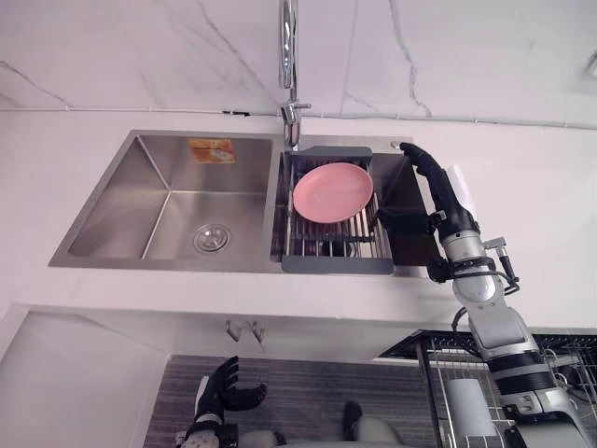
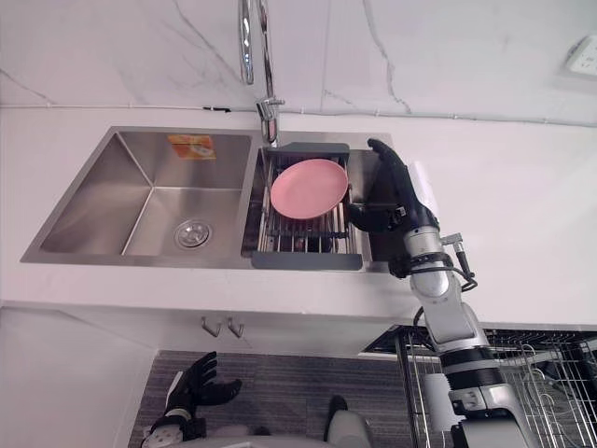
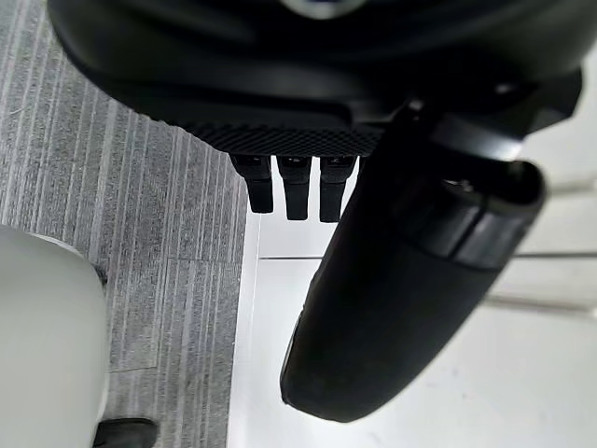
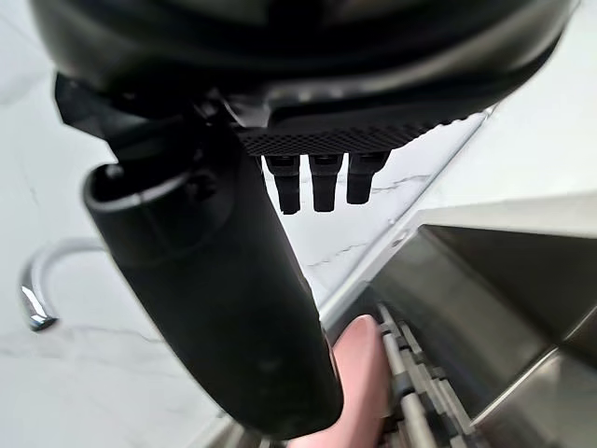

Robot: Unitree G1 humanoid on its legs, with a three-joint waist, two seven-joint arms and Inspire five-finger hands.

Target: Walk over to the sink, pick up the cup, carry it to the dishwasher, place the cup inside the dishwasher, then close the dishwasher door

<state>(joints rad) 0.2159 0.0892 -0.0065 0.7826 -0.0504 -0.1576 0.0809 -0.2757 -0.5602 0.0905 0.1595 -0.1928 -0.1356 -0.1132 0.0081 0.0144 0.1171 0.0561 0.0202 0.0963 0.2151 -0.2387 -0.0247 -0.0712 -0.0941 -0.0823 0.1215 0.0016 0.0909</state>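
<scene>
A steel double sink [image 1: 121,201] is set in the white counter. Its right basin holds a grey dish rack [image 1: 336,266] with a pink plate [image 1: 333,191] leaning in it. Dark shapes under the plate are too hidden to name. My right hand [image 1: 438,191] is open over the rack's right end, fingers straight toward the back wall, thumb pointing at the plate. In the right wrist view the plate's pink rim [image 4: 359,373] shows just past the thumb [image 4: 224,308]. My left hand [image 1: 224,387] hangs low in front of the cabinet, open and holding nothing.
A tall faucet [image 1: 289,56] rises behind the divider between the basins. The left basin has a drain [image 1: 212,239] and an orange sticker [image 1: 212,149]. A wire dishwasher rack [image 1: 569,364] stands pulled out at the lower right, below the counter edge.
</scene>
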